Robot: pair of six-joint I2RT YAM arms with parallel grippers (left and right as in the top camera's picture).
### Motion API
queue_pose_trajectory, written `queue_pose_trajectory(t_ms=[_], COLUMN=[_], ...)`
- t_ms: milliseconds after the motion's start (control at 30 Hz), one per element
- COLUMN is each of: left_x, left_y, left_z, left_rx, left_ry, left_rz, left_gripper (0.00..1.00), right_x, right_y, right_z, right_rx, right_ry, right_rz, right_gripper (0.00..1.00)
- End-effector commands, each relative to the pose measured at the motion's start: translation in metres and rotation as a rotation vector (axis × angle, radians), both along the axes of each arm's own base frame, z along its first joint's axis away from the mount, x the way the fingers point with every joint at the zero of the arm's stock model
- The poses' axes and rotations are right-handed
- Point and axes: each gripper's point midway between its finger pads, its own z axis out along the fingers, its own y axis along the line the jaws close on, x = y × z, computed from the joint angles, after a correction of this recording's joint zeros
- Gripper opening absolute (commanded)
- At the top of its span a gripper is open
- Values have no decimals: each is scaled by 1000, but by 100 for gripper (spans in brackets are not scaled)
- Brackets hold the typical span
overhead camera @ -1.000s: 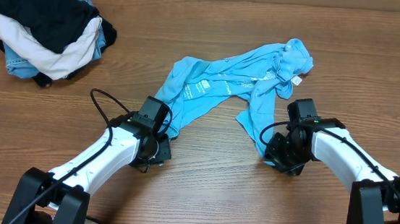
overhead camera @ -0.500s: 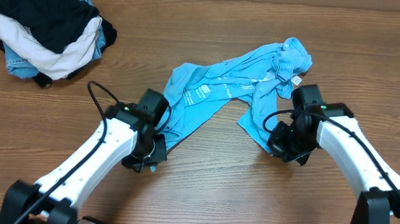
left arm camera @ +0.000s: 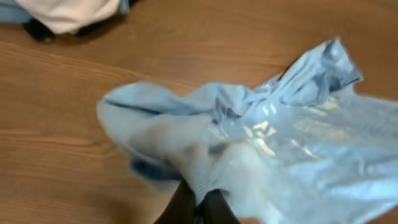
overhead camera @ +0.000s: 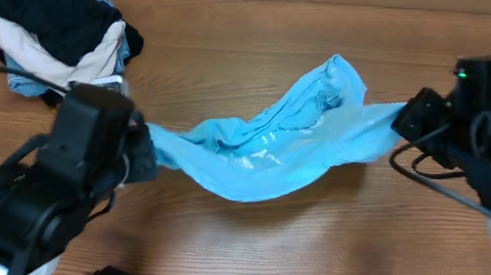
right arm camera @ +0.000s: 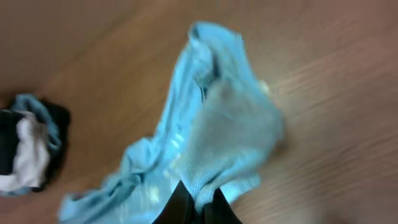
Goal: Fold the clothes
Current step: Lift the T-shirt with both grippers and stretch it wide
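T-shirt [overhead camera: 271, 153]: sky-blue, crumpled, faint white print; stretched as a sagging band across mid surface [overhead camera: 218, 242].
Left pincer [overhead camera: 140, 149]: clamped on its left end.
Right pincer [overhead camera: 400, 122]: clamped on its right end.
Garment pile [overhead camera: 55, 27]: far-left corner, well apart.

The T-shirt [overhead camera: 270, 157] is soft matt cloth; the table [overhead camera: 235, 48] is smooth, grained wood.

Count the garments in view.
4. The T-shirt hangs stretched between the left gripper and right gripper, mid-table. The black garment, cream garment and denim garment sit piled at the far left. The pile may hide more.
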Motion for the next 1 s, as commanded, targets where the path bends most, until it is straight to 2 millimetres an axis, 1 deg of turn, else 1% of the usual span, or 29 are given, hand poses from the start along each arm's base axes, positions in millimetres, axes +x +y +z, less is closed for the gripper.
queue_pose_trajectory(t_ms=[0,100,133,167,233,267,333,367,500,567,600,633,667,700,733,767,800,833,867,900,933,967], left_x=[-12,-23,-27,-33,-40,-47,-55,-57,-60,-59,-54,-47,-35,-23,-13,7,31,53,82,111,149,180], left_y=[17,23,24,26,29,32,35,36,35,32,31,31,31,31,30,28,27,28,25,21,15,13], left_z=[34,55,65,78,92,103,120,124,134,138,142,146,150,150,150,148,145,142,137,134,130,123], left_rx=[20,-1,-15,-31,-46,-58,-79,-86,-129,-142,-146,-142,-127,-111,-94,-55,-7,42,97,145,176,188], left_ry=[-106,-172,-204,-240,-276,-306,-360,-375,-406,-420,-434,-452,-466,-466,-464,-459,-451,-449,-448,-458,-480,-493], left_rz=[33,39,40,41,43,43,47,48,52,45,47,58,81,98,109,125,154,193,214,228,229,235], left_gripper=[4,4,4,4,4,4,4,4,4,4,4,4,4,4,4,4,4,4,4,4,4,4], right_x=[-9,-22,-26,-33,-40,-45,-51,-52,-49,-47,-43,-37,-24,-16,-4,13,32,60,85,112,139,163], right_y=[-12,-17,-19,-20,-21,-22,-22,-21,-21,-20,-20,-19,-17,-16,-16,-16,-16,-12,-8,-4,1,6], right_z=[40,69,79,94,107,114,123,126,136,141,144,147,149,150,149,147,143,137,131,125,121,115], right_rx=[-22,-24,-22,-15,-8,-5,2,6,14,18,21,23,25,23,15,4,-7,-21,-34,-40,-49,-51], right_ry=[-116,-187,-213,-256,-291,-312,-338,-347,-390,-413,-428,-440,-452,-455,-456,-455,-451,-449,-449,-459,-480,-498], right_rz=[-38,-53,-56,-57,-59,-59,-53,-50,-51,-53,-53,-54,-54,-57,-63,-74,-87,-85,-75,-67,-59,-43], right_gripper=[4,4,4,4,4,4,4,4,4,4,4,4,4,4,4,4,4,4,4,3,4,4])
